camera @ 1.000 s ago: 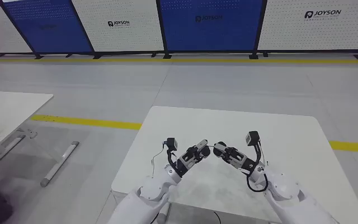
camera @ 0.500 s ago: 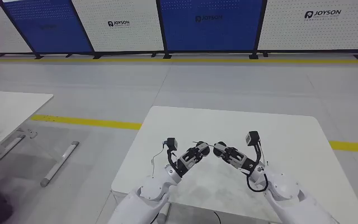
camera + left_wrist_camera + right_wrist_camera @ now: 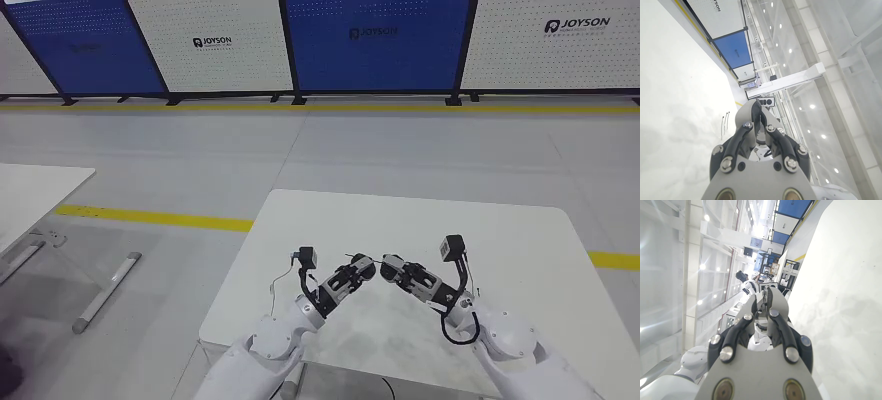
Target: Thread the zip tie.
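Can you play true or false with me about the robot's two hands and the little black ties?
1. The left gripper and right gripper nearly meet tip to tip above the table. True.
2. The left gripper's jaws are wide open. False: they are shut on the zip tie.
3. On the table lie spare zip ties. True.
4. The table is blue. False: it is white; the blue panels stand far behind it.

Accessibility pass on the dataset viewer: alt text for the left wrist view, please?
The left gripper is shut on a thin zip tie, over a white table. Three spare zip ties lie side by side on the table beyond it, with ceiling lights in the hall behind.
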Controlling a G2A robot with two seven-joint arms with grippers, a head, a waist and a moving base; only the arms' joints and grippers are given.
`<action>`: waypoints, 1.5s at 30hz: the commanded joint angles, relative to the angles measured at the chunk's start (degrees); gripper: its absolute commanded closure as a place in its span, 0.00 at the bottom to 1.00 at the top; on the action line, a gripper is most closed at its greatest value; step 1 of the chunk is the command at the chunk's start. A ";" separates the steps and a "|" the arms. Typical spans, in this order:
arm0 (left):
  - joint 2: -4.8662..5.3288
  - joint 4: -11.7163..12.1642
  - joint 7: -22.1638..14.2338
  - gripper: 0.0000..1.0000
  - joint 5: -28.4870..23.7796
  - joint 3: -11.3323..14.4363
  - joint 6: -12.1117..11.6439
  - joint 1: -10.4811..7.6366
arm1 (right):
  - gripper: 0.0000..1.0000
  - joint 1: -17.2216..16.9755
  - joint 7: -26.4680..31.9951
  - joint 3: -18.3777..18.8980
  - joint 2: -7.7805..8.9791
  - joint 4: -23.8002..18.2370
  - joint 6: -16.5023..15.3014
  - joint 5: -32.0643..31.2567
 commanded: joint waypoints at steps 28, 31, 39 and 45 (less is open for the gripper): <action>0.18 1.29 -1.11 1.00 -5.62 -2.14 1.86 0.50 | 0.00 -10.17 4.47 14.73 3.61 -10.64 9.10 -2.36; 0.19 1.16 -0.93 1.00 -5.71 -2.23 2.23 0.49 | 0.00 -10.17 4.47 14.73 3.61 -10.64 9.10 -2.36; 1.53 -9.52 -12.06 1.00 -15.90 -8.25 2.42 4.91 | 0.00 -10.17 4.47 14.73 3.61 -10.64 9.10 -2.36; 2.03 -18.74 -10.19 1.00 -13.28 -10.29 1.92 9.84 | 0.00 -10.17 4.47 14.73 3.61 -10.64 9.10 -2.36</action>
